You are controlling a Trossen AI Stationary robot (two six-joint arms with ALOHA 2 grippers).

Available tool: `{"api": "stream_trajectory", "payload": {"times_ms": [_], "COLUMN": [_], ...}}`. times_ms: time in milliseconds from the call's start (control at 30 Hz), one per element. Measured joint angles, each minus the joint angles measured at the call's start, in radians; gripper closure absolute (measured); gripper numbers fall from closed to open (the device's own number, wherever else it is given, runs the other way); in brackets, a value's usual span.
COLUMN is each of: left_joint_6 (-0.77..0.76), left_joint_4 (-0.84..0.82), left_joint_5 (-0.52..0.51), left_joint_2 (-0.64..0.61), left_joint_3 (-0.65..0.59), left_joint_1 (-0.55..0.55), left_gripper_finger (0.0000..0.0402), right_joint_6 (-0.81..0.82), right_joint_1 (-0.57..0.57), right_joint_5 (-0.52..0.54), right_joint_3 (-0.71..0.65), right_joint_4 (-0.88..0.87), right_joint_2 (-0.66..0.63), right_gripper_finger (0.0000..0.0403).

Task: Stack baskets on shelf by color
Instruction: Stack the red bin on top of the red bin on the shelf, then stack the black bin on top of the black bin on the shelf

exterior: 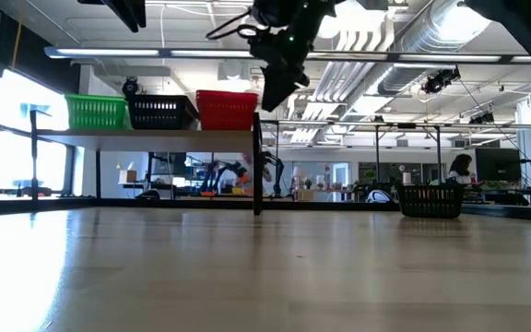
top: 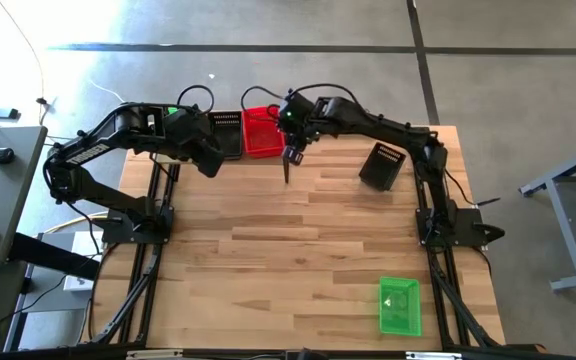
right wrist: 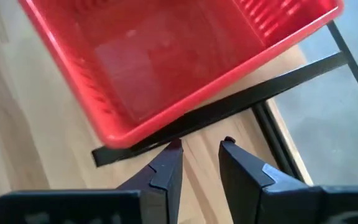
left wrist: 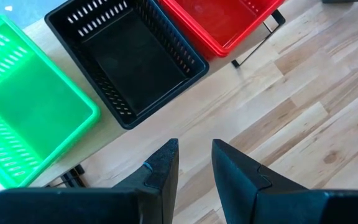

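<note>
High view shows the bench [top: 298, 230] with the shelf [exterior: 146, 136] along its far edge, towards the far left corner. Three basket positions sit on the shelf in a row: green basket [left wrist: 23, 106] at the left end, black basket [left wrist: 126, 59] in the middle, red basket [right wrist: 166, 56] at the right end. The green and the black each look like a single basket, not a nested stack; whether the red is a single basket or a nested stack cannot be judged from any view.

Two baskets remain on the bench. One loose black basket [top: 382, 165] lies near the right edge towards the far side, upright but turned at an angle. One loose green basket [top: 399, 305] stands at the near right corner.

Left gripper [left wrist: 194, 158] hovers above the front edge of the shelf, by the black basket; its fingers stand a little apart with nothing between them. Right gripper [right wrist: 201, 152] hangs just off the red basket's corner at the shelf's right end; its fingers are likewise a little apart and empty.

Handling assessment: the baskets appear to be thin plastic mesh, so likely light, slightly flexible in the walls and stiffer at the rim. A pinch on one rim wall, near the middle of a side, looks the soundest hold; the smooth plastic may slip.

Remaining baskets of the set are not visible. Left arm covers part of the shelf from above.
</note>
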Motion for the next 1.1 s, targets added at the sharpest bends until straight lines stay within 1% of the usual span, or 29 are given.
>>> {"api": "stream_trajectory", "payload": {"times_ms": [100,400,433,500,567,867,967,1100], "left_joint_6": [0.01,0.027,0.027,0.028,0.044,0.137,0.14,0.14], "left_joint_4": [0.0,0.0,0.0,0.0,0.0,0.001,0.0,0.007], "left_joint_5": [0.0,0.0,0.0,0.0,0.0,0.0,-0.001,0.0], "left_joint_2": [0.0,0.0,0.0,0.0,0.0,0.0,-0.001,-0.023], "left_joint_3": [0.0,0.0,0.0,0.0,0.0,-0.002,-0.029,-0.063], "left_joint_1": [0.0,0.0,0.0,0.0,0.0,-0.001,-0.014,-0.038], "left_gripper_finger": [0.0315,0.0315,0.0315,0.0315,0.0315,0.0315,0.0315,0.0315], "right_joint_6": [0.0,0.0,0.001,0.013,0.032,0.137,0.179,0.216], "right_joint_1": [0.013,0.041,0.043,0.047,0.046,0.062,0.078,0.106], "right_joint_5": [-0.022,-0.025,-0.022,0.023,0.062,0.063,0.07,0.123], "right_joint_3": [-0.004,0.003,0.003,0.003,0.003,0.003,0.003,0.003], "right_joint_4": [0.021,0.047,0.047,0.035,-0.001,-0.184,-0.257,-0.371], "right_joint_2": [-0.001,-0.001,-0.001,-0.001,-0.001,-0.023,-0.026,-0.029], "right_gripper_finger": [0.0311,0.0311,0.0311,0.0311,0.0311,0.0311,0.0311,0.0311]}}
